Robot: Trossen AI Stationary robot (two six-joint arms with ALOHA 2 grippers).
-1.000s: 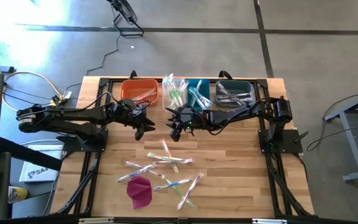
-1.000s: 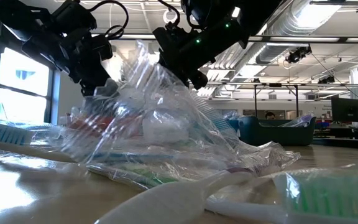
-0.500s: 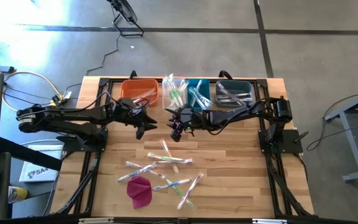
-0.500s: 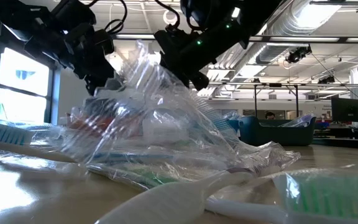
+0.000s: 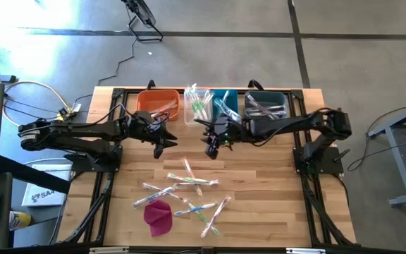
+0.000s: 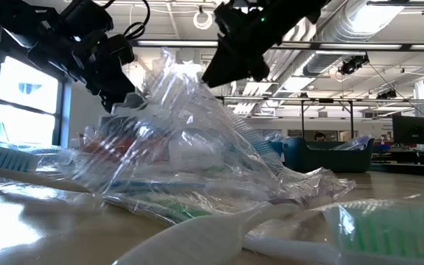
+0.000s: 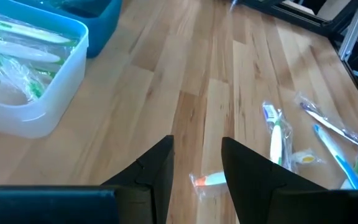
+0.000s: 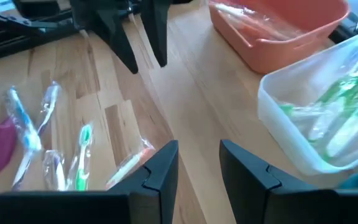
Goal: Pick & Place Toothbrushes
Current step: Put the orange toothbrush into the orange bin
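Several wrapped toothbrushes (image 5: 183,189) with pink, green, blue and white handles lie loose on the wooden table's near middle, and fill the low view as a crinkled clear heap (image 6: 182,158). My left gripper (image 5: 159,145) hovers open above the table, left of centre and short of the bins. My right gripper (image 5: 212,147) hovers open beside it, right of centre. Both stand farther back than the pile and hold nothing. In the left wrist view the fingers (image 7: 197,165) frame an orange-tipped toothbrush (image 7: 207,180) lying flat below them.
Along the far edge stand an orange bin (image 5: 158,103), a clear bin (image 5: 198,106) with green brushes, a blue bin (image 5: 225,104) and a dark teal bin (image 5: 266,105). A magenta cloth lump (image 5: 158,216) lies near the front edge. Bare wood lies right of the pile.
My right gripper has risen and moved toward the table's right edge, away from my left gripper, staying open and empty. The toothbrushes have not moved.
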